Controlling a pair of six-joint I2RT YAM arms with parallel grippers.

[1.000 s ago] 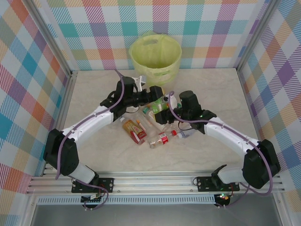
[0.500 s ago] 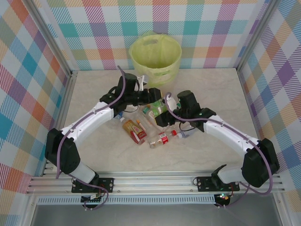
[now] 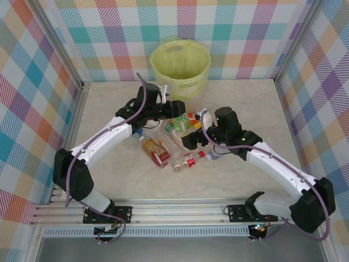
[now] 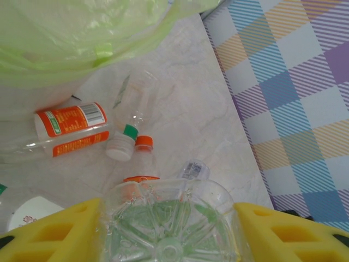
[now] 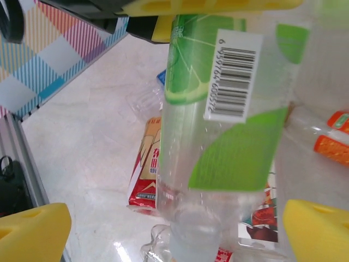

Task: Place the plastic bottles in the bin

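The left hand (image 4: 169, 232) is gripping one bottle (image 5: 218, 109), the right hand (image 5: 174, 226) is gaping wide, and several bottles (image 3: 188, 161) are lying outside the bin (image 3: 188, 82).

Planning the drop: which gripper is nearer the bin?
Left. The left gripper, gripping a green-label bottle, is close in front of the bin; the right gripper sits farther from it.

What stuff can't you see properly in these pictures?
Top view: inside the bin, its near wall hides the bottom.
Top view: the left arm and right arm cover part of the bottles, so no sure count.
Left wrist view: the green-labelled bottle is seen end-on, so its base hides the rest.
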